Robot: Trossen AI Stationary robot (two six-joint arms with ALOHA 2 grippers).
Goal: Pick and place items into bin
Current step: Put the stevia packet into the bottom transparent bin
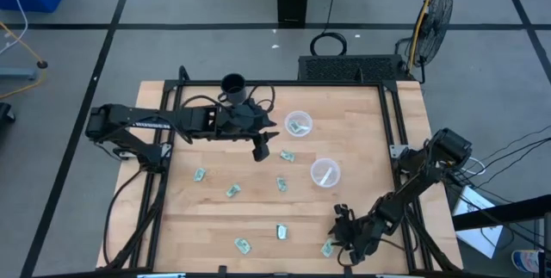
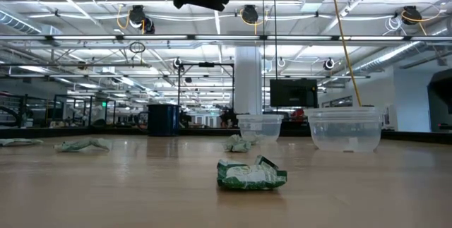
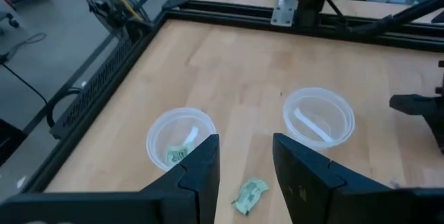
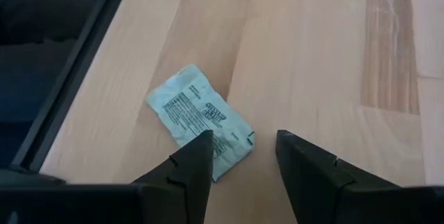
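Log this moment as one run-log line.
left gripper: open, high above table | right gripper: open, at corner packet | bin: one packet inside | second bin

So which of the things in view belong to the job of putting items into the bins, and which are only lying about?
Belong to the job:
- green-and-white packets on the table, such as one by the right gripper: packet
- two clear bins: one with a packet inside, other bin
- left gripper, open, high above the table near a loose packet

Just lying about:
- black mug
- fan beyond the table
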